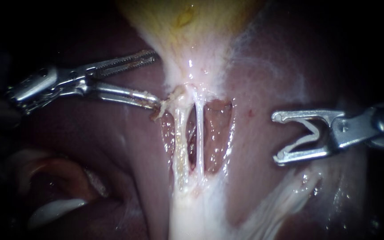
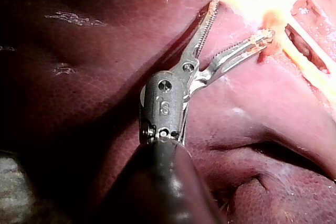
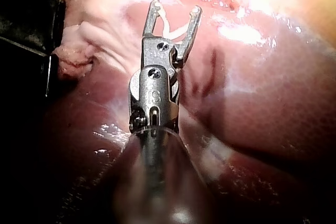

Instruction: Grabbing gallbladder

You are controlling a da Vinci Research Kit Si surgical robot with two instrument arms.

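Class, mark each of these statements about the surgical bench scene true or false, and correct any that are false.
1. The left instrument has its jaws open. True.
2. The right instrument is shut on the gallbladder. False: its jaws are open, hold nothing, and sit well off to the side of the gallbladder.
3. Two pale tubes run side by side below the gallbladder's narrow end. True.
4. A clip sits on one of the tubes. False: no clip shows on either tube.
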